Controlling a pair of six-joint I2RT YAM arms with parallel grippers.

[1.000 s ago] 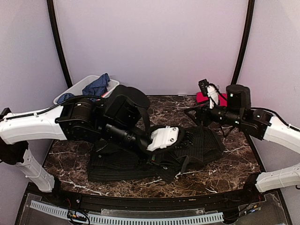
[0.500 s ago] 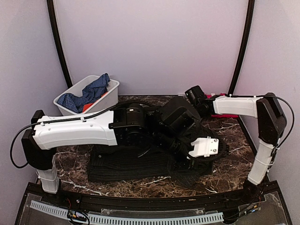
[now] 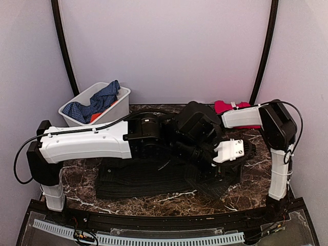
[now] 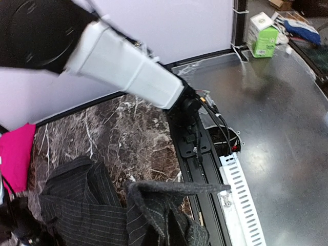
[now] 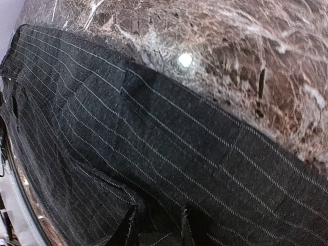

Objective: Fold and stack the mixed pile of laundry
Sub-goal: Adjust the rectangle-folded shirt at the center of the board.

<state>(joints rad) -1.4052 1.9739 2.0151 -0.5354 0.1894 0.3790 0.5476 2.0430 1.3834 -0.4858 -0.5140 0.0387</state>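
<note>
The dark charcoal pinstriped shirt point(image 3: 143, 179) lies spread across the marble table. My left gripper point(image 3: 229, 163) reaches over to the shirt's right end and is shut on a raised fold of it point(image 4: 169, 192); the cloth hides its fingers. My right gripper point(image 5: 158, 228) is hidden behind the left arm in the top view. Its fingers stand close together, with a fold of the shirt point(image 5: 154, 133) between them. The red cloth point(image 3: 225, 106) lies at the back right. The blue checked garment point(image 3: 100, 97) and an orange piece point(image 3: 95, 118) sit in the bin.
The white plastic bin point(image 3: 122, 106) stands at the back left corner. The left arm's white forearm point(image 3: 87, 143) crosses the table above the shirt. The right arm's base point(image 4: 188, 108) and a cable rail point(image 3: 154, 238) run along the near edge.
My left arm has swung from the middle to the right end of the shirt, taking cloth with it. My right arm has folded back, its gripper going down behind the left arm.
</note>
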